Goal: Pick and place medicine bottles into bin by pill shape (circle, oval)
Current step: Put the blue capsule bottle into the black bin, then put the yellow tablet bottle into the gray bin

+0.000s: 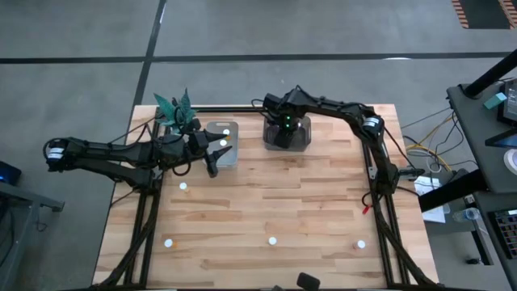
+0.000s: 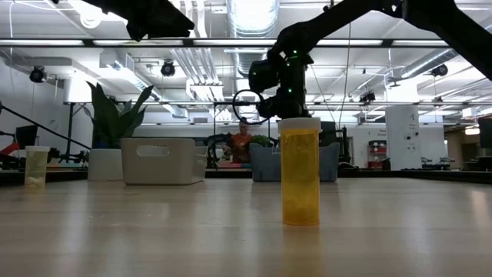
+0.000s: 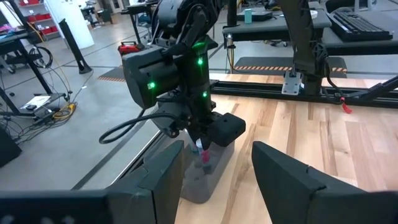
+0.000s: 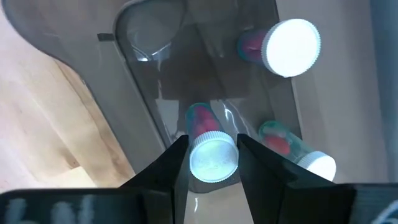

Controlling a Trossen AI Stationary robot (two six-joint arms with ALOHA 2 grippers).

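Table (image 1: 307, 210): four white-capped medicine bottles stand loose, one near the left bin (image 1: 183, 187), three along the near edge (image 1: 169, 242) (image 1: 273, 240) (image 1: 360, 244). Far left: plant (image 1: 176, 109), pale bin (image 1: 221, 142) holding two bottles. Far centre: grey bin (image 4: 155, 74) with two bottles lying inside. Right gripper (image 4: 213, 158) reaches down into the grey bin, fingers pinching a bottle (image 4: 210, 152) by its cap. Left gripper (image 3: 214, 177) hovers beside the pale bin, fingers spread, empty.
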